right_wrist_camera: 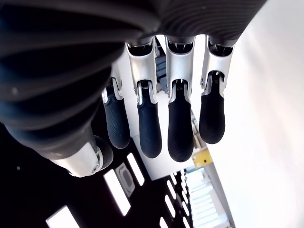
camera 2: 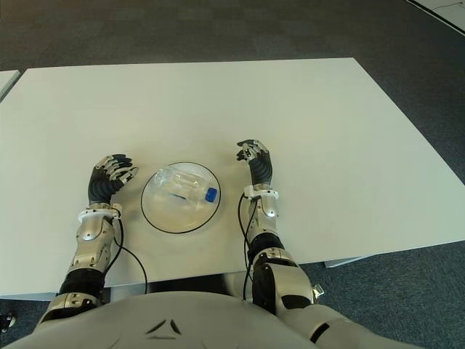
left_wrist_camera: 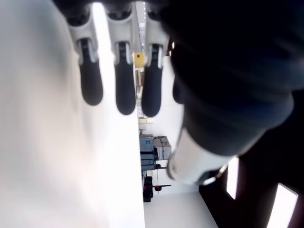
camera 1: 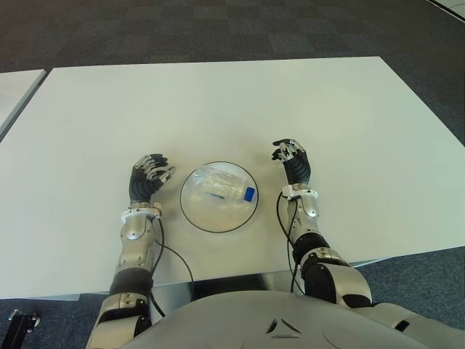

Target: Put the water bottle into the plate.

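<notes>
The water bottle (camera 1: 223,186) lies on its side inside the plate (camera 1: 190,212), so placing looks done (both empty hands, left hand (camera 1: 148,177) and right hand (camera 1: 292,160), flank the plate with relaxed fingers), and next only withdrawal seems needed.

The surface (camera 1: 218,102) is plain white. The plate (camera 1: 190,207) is white with a thin black rim. The bottle (camera 1: 224,184) is transparent with a blue cap (camera 1: 249,194). Both hands have black fingers (right_wrist_camera: 180,130) with silver joints. The carpet (camera 1: 218,29) is dark grey, in faint squares.
</notes>
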